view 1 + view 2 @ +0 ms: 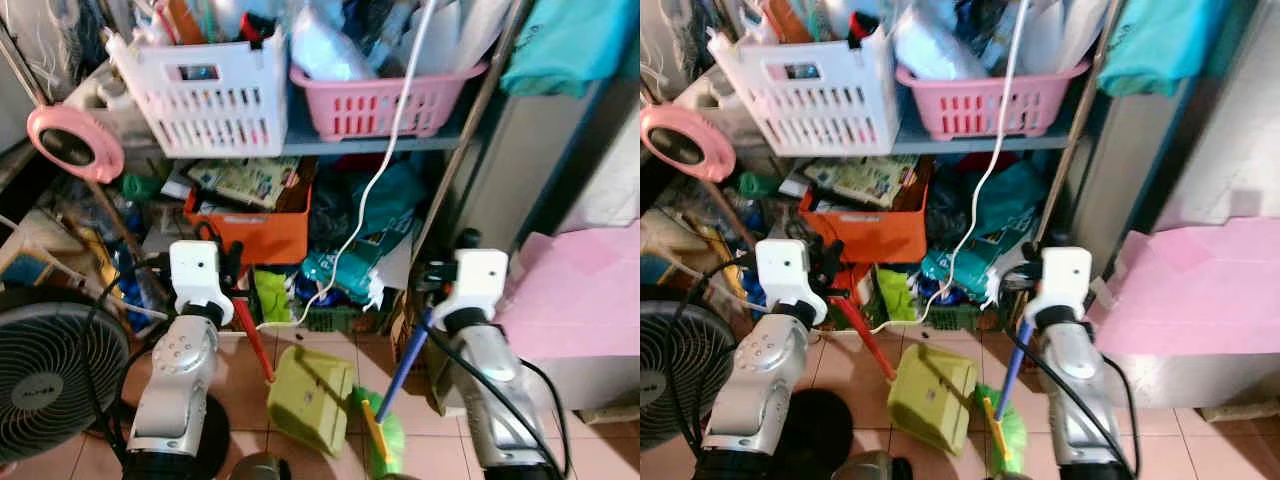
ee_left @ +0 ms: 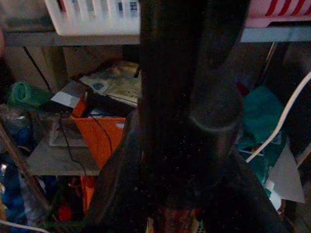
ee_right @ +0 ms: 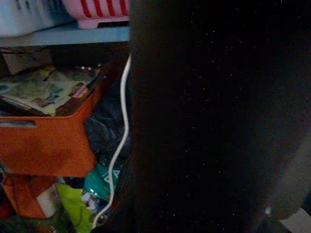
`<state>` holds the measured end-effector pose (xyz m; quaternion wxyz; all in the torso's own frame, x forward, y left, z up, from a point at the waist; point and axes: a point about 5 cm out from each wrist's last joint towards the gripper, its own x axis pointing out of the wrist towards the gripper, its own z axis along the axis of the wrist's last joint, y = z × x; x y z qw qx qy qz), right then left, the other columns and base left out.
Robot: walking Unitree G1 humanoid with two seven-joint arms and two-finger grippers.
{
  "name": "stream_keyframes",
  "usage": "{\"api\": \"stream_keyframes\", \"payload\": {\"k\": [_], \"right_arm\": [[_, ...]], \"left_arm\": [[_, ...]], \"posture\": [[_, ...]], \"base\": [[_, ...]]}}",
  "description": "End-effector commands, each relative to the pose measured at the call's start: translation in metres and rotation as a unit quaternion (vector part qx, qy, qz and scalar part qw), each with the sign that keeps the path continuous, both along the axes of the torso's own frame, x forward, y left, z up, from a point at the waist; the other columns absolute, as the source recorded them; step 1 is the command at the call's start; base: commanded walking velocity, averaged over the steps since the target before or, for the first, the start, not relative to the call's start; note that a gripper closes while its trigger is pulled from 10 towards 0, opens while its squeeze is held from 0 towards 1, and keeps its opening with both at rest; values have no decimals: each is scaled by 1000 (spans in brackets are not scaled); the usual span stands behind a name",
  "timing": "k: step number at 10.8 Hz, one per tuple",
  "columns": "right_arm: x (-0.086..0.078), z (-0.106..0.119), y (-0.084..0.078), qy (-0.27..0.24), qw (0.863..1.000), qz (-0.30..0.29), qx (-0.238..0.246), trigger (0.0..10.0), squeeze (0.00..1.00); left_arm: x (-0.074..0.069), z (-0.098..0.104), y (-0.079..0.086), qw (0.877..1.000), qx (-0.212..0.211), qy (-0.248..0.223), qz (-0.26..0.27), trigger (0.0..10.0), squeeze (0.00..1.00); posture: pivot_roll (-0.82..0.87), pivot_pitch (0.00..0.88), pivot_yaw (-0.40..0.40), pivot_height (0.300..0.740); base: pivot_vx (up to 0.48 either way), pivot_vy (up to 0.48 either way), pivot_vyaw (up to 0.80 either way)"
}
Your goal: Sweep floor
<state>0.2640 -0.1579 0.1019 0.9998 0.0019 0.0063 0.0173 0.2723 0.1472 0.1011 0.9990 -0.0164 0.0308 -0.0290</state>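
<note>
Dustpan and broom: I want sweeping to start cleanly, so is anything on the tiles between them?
Nothing visible lies between them. The green dustpan rests on the tile floor right beside the broom, whose green bristles nearly touch its edge.

You have the dustpan (image 1: 310, 398) on the floor between the arms, with the broom (image 1: 385, 425) just right of it. A fan (image 1: 50, 378) stands near left. Farther back, two baskets (image 1: 205, 95) sit side by side on the shelf (image 1: 370, 145), above a bin (image 1: 262, 235).
</note>
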Motion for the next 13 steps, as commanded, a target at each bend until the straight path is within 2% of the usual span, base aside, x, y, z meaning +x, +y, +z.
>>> {"api": "stream_keyframes", "payload": {"k": [1, 2, 5, 6, 9, 13], "right_arm": [[-2, 4, -5, -5, 1000, -11, -9, 10000, 0], [-2, 0, -10, 7, 999, -36, -39, 10000, 0], [-1, 3, -6, -15, 999, -31, -18, 10000, 0], [0, 4, -6, -17, 999, -33, -26, 10000, 0], [2, 6, -10, -21, 999, -40, -17, 10000, 0], [2, 5, -9, -20, 999, -40, -21, 10000, 0]], "left_arm": [[1, 1, 5, 1000, 11, -1, 10, 10000, 0], [-2, -2, 5, 1000, 5, 4, 14, 10000, 0], [-3, -3, -3, 1000, -12, 8, 5, 10000, 0], [-2, -1, -5, 1000, 1, 0, 0, 10000, 0], [0, 2, -8, 1000, -4, -3, -8, 10000, 0], [1, 3, -11, 1000, -4, -4, -16, 10000, 0]], "posture": [[-51, 0, 74, 740], [-51, 0, 73, 740], [-50, 0, 77, 740], [-51, 0, 80, 740], [-53, 0, 78, 740], [-55, 0, 81, 740]], "base": [[0, 0, 0], [0, 0, 0], [0, 0, 0], [0, 0, 0], [0, 0, 0], [-366, 0, 0]]}}
